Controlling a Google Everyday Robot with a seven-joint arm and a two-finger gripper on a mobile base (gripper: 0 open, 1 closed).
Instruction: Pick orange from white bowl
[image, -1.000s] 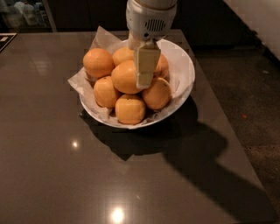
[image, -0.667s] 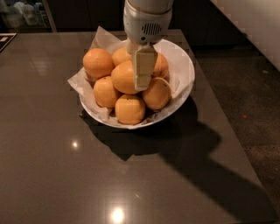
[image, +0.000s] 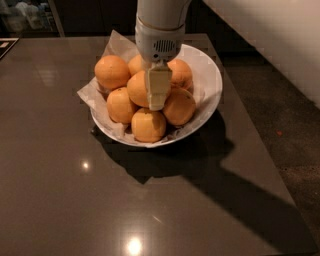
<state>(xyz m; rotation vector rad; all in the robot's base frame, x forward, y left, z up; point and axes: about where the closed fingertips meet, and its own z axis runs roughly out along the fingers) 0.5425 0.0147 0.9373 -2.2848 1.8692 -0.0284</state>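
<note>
The white bowl (image: 211, 82) stands on the dark table, lined with crinkled paper and heaped with several oranges. The orange (image: 137, 89), the largest, lies on top at the middle of the heap. My gripper (image: 156, 100) comes straight down from above. Its pale tip is in front of the orange's right side and hides part of it. The tip reaches down to the oranges below. Whether it touches the orange I cannot tell.
Smaller oranges lie around the big one: left (image: 112, 71), front left (image: 120, 105), front (image: 148, 125), right (image: 179, 106) and back right (image: 180, 73). The paper (image: 114, 44) sticks out over the bowl's back left rim. The table's right edge (image: 250, 130) runs close to the bowl.
My gripper has shifted a little to the left, from the gap right of the big orange to over its right side. The oranges and the bowl have not moved.
</note>
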